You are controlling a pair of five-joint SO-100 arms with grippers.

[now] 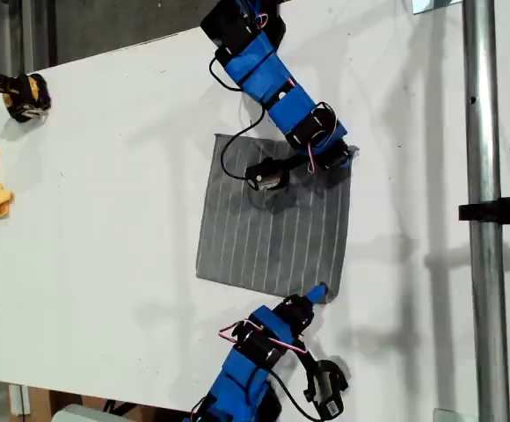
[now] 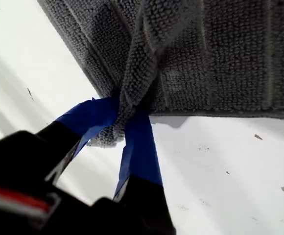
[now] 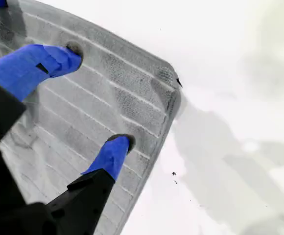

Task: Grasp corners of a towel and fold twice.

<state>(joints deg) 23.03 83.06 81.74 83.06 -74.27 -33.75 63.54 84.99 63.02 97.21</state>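
Robotics lab bench, white table (image 1: 105, 264), metal pole (image 1: 484, 211), clamped arms

Blue arms, black joints, my first tool (image 2: 117, 128) blue-taped.

Nubby grey terry-cloth towel (image 1: 273, 229), smooth matt white table (image 1: 105, 220), shiny metal pole (image 1: 484, 220)

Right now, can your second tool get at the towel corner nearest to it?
Probably yes. My second tool is open, its fingertips resting on the towel just beside that corner, with nothing lying between.
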